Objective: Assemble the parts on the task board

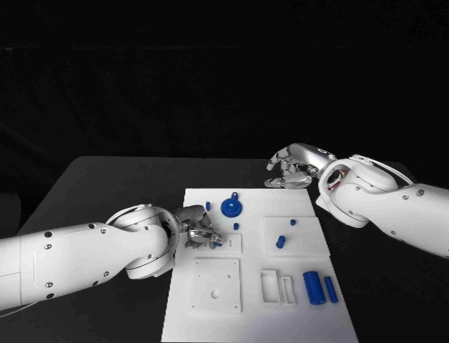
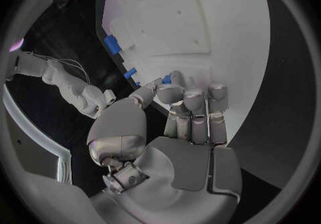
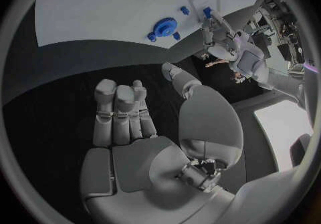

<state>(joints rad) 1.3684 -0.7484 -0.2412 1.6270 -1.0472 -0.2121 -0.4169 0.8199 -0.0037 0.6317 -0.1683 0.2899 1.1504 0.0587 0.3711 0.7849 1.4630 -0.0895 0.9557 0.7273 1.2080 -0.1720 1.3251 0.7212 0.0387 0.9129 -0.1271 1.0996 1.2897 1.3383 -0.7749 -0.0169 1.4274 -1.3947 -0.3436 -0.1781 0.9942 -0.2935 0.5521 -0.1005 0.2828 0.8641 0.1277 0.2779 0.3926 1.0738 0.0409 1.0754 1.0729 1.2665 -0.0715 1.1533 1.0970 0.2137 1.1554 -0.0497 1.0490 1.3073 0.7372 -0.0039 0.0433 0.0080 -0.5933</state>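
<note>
Black worktop carries the task board (image 1: 216,318), where the left hand (image 1: 196,230) pinches a small blue part (image 2: 166,79) in its fingers (image 2: 175,94) at the left edge; a slip would drop it, while the right hand (image 1: 297,166) hovers empty, fingers curled, beyond the far edge.

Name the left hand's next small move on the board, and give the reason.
Probably lift the left hand slightly and carry its small blue part toward a socket. The hand rests at the task board's left edge with that part at its fingertips; the right hand hovers beyond the board's far edge, holding nothing.
</note>
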